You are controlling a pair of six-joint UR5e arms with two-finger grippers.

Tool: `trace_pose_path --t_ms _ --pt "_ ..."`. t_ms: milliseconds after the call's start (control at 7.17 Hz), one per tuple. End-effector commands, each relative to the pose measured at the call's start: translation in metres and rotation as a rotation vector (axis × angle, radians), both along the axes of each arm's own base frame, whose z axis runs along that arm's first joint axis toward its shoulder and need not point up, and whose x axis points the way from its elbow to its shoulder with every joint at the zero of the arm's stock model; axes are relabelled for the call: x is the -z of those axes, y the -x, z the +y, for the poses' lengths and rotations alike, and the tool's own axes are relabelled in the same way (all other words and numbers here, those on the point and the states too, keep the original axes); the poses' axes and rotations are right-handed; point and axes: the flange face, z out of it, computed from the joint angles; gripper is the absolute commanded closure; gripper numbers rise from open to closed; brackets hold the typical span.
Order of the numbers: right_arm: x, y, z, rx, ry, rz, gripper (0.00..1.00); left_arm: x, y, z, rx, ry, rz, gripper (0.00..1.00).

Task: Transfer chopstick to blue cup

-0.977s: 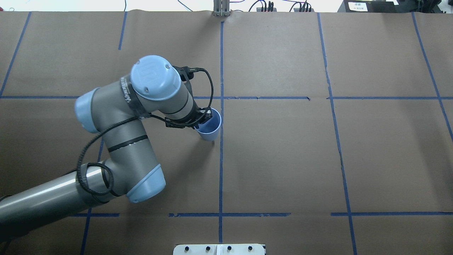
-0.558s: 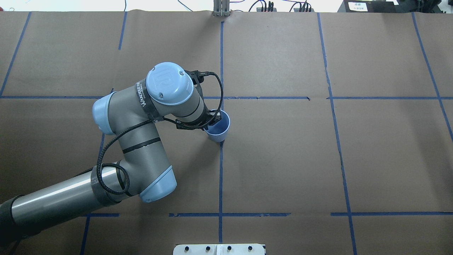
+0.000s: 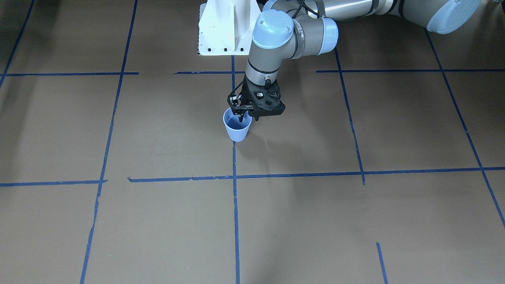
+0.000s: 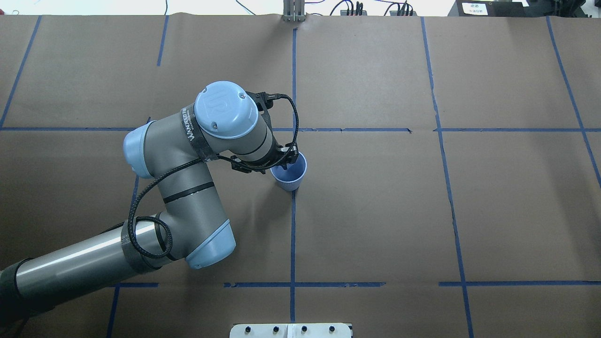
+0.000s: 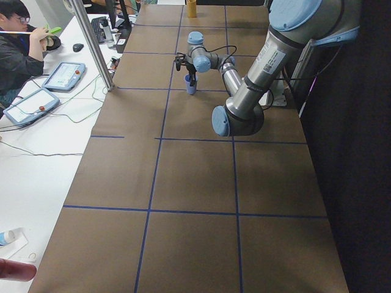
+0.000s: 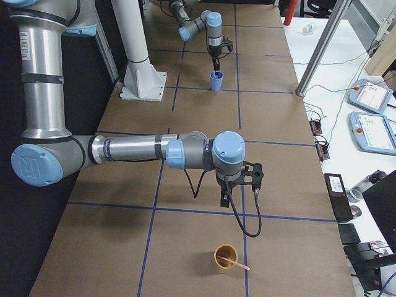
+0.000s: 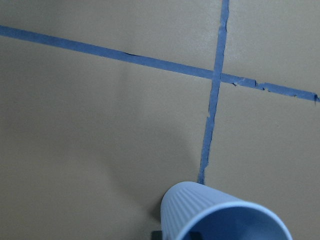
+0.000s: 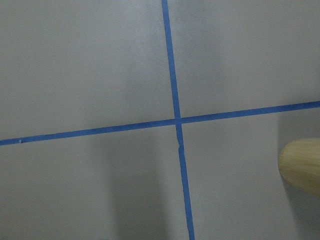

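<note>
Two cups stand well apart on the brown paper-covered table. The ribbed light-blue plastic cup stands upright on a blue tape line near the table's middle. The left gripper is opening around its rim, one finger inside the wall. The thin pink chopstick leans in a round tan cup at the robot's right end. I see the right gripper near that cup only from the side, and I cannot tell how its jaws stand.
</note>
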Motion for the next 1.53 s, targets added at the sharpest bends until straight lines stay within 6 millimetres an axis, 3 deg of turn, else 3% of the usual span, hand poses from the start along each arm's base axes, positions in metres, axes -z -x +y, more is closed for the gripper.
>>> trace_pose_path --t_ms 0,279,419,558,837,1116,1395 --pt "-0.016 0.0 0.008 0.006 0.018 0.004 0.0 0.015 0.038 -0.022 0.034 0.0 0.03 0.0" --pt "-0.075 0.0 0.029 0.004 -0.092 0.037 0.0 0.032 0.139 -0.061 -0.028 -0.008 -0.008 0.0" --pt "-0.099 -0.008 0.034 -0.013 -0.109 0.054 0.0 0.036 0.181 -0.071 -0.045 -0.041 -0.043 0.0" --pt "-0.113 -0.019 0.039 -0.036 -0.084 0.076 0.0 0.024 0.213 -0.079 -0.068 -0.066 -0.067 0.0" --pt "-0.119 -0.05 0.03 -0.104 -0.065 0.146 0.0 -0.01 0.267 -0.097 -0.086 -0.093 -0.08 0.0" --pt "-0.148 -0.069 0.0 -0.128 -0.005 0.168 0.0 -0.016 0.276 -0.098 -0.092 -0.107 -0.088 0.0" --pt "-0.155 -0.075 -0.032 -0.163 0.049 0.158 0.0 -0.01 0.279 -0.093 -0.091 -0.121 -0.08 0.0"
